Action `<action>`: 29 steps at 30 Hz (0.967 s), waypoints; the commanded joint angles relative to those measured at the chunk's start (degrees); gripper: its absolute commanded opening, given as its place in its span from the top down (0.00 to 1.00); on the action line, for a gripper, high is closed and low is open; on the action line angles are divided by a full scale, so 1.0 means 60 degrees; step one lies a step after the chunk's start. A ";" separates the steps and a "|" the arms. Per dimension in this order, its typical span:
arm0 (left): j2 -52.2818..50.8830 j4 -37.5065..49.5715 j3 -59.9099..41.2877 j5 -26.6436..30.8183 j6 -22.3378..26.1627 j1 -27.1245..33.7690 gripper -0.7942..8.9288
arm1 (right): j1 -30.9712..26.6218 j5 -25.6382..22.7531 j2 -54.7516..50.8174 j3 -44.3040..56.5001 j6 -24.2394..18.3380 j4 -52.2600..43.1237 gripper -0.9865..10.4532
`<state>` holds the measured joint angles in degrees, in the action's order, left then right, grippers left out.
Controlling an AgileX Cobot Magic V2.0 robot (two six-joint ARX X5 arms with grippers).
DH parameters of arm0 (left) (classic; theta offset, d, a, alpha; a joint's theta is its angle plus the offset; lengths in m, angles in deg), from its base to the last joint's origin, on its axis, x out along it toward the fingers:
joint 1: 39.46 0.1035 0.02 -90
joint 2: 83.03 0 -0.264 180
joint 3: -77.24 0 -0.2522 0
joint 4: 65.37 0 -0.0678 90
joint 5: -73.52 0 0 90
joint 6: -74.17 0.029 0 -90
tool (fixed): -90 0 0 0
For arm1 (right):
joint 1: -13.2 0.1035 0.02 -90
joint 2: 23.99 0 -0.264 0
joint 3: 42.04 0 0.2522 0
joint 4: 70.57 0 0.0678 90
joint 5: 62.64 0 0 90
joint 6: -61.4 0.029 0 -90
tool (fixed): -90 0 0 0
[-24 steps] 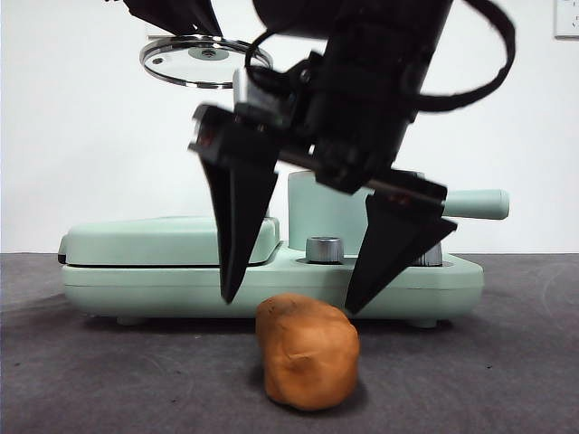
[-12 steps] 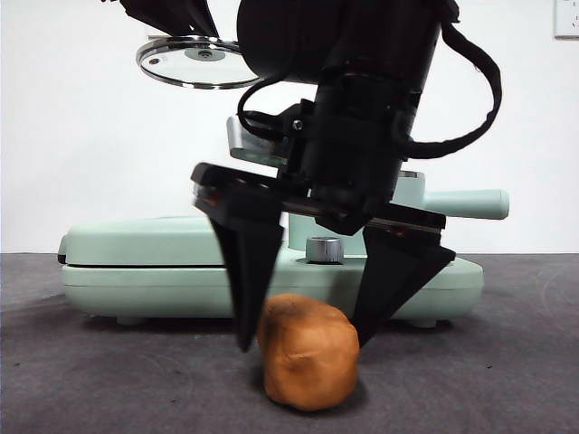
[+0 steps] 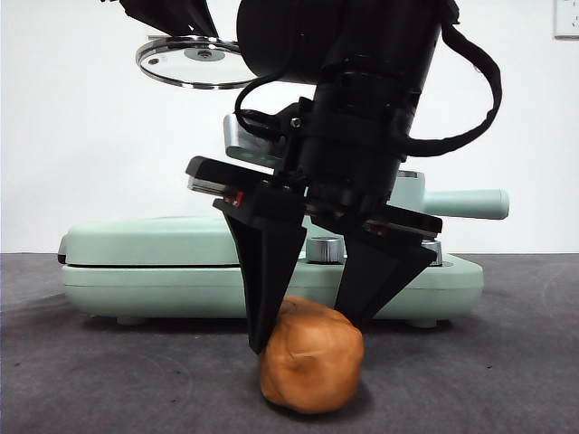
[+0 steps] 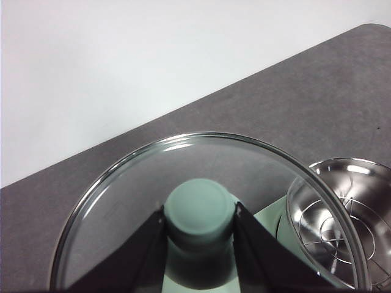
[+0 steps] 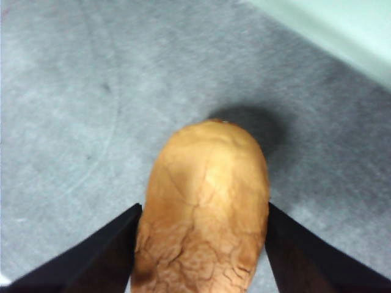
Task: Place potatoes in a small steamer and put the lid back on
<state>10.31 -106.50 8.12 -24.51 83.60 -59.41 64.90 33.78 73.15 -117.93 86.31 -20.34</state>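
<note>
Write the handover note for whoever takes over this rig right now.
Left gripper: shut on the lid's knob, lid held in the air above the appliance.
Right gripper: down at the potato, fingers at both its sides, grip unconfirmed; potato on the table.
Small steamer: open, with only a wire rack inside.
Done: lid off.
Left: grasp the potato, put it in the steamer, put the lid back on.

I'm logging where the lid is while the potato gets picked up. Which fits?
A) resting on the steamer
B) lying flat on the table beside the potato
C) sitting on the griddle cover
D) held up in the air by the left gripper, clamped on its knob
D: the left gripper clamps the knob of the lid, which hangs high above the appliance, while the steamer stands uncovered.
</note>
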 commanded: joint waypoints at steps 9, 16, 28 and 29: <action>-0.0073 0.0197 0.0302 -0.0055 0.0025 -0.0033 0.90 | 0.0131 -0.0066 0.0281 -0.0179 -0.0080 0.0047 0.79; -0.0069 0.0186 0.0299 -0.0055 0.0029 -0.0029 0.90 | -0.0051 -0.0033 0.0204 -0.0754 -0.0080 0.0415 0.82; -0.0066 0.0022 0.0291 -0.0055 0.0029 0.0073 0.90 | -0.1523 0.0754 0.0230 -0.5730 -0.1432 0.4069 0.82; -0.0066 0.0022 0.0291 -0.0055 0.0033 0.0073 0.90 | -0.1690 0.0637 0.0233 -0.6036 -0.1570 0.4022 0.82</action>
<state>10.31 -107.99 8.12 -24.51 83.60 -58.84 55.24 38.34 73.46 -151.46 79.36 4.01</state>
